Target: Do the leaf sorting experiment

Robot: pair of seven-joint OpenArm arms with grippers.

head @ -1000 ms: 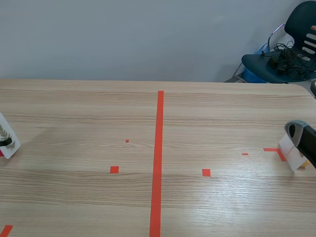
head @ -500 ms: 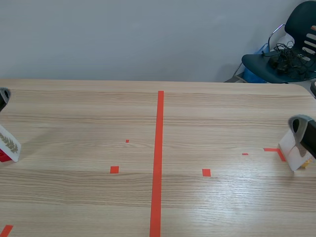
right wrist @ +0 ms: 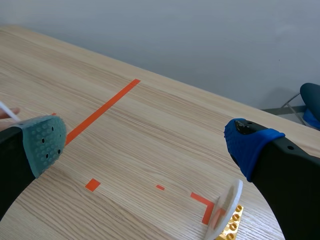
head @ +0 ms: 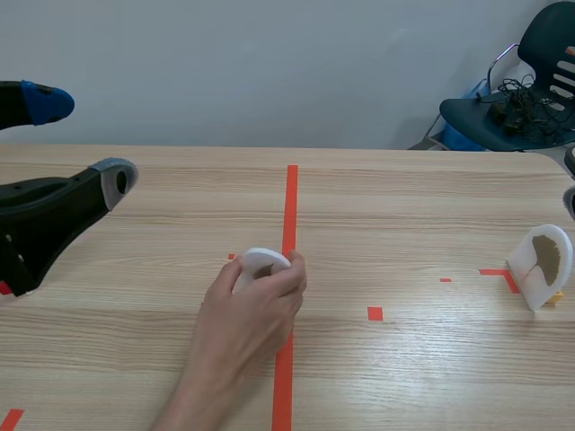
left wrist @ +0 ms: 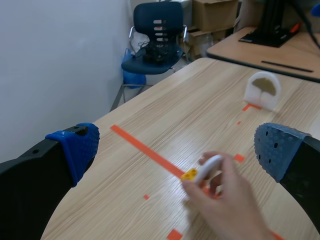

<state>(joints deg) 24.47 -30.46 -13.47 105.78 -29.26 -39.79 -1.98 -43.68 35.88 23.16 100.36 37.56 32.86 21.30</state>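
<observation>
A person's hand [head: 247, 319] is setting a white card [head: 263, 262] at the centre tape [head: 290, 211] — nearer the left gripper [head: 81, 141] than the right gripper [right wrist: 150, 145]; both are holding jaws apart.

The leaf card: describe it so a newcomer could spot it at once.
From the red centre line, go to the table's right edge. There, by a red corner mark, stands a white arched card with a brown leaf; unlike the middle card, no hand holds it.

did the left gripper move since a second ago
Yes. The black left gripper has risen and come in from the scene view's left edge, its open fingers now nearer the long orange-red centre tape line.
</observation>
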